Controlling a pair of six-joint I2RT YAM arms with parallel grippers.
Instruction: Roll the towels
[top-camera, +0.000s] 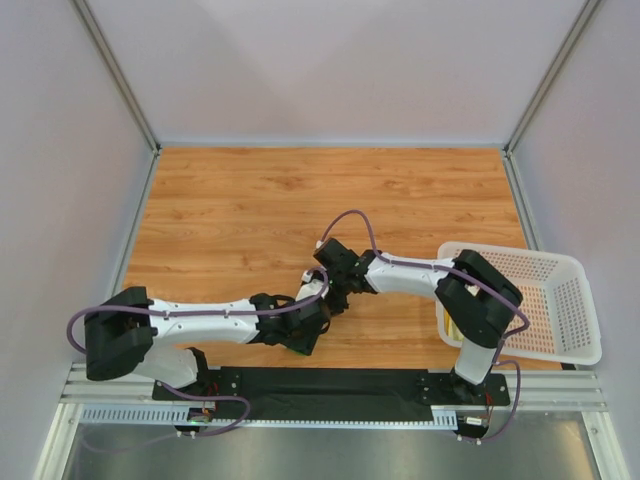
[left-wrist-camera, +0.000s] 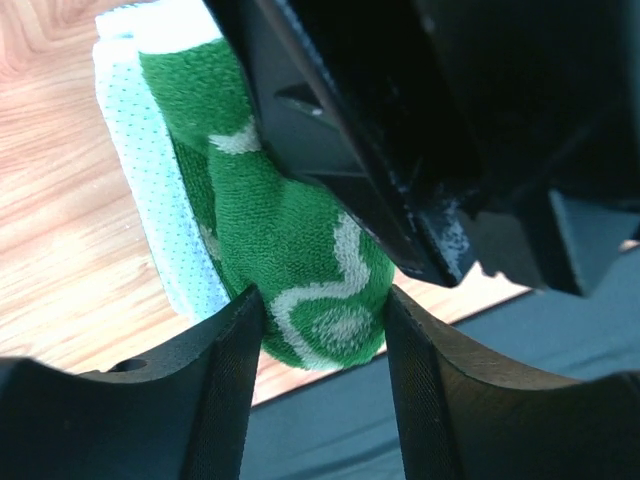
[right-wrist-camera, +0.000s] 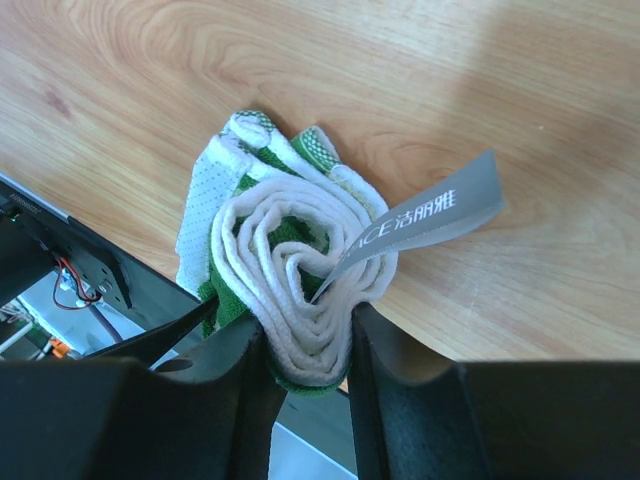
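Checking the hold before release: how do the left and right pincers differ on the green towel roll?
The right pincer clamps the roll at its spiral end, beside the grey label; the left pincer straddles its printed side. The right pincer's jaws squeeze the layers; the left pincer's stand wider, and whether they press is unclear. Both are on the same roll, near the table's front edge.

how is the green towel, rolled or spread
Rolled: the green towel shows a spiral of layers end-on.
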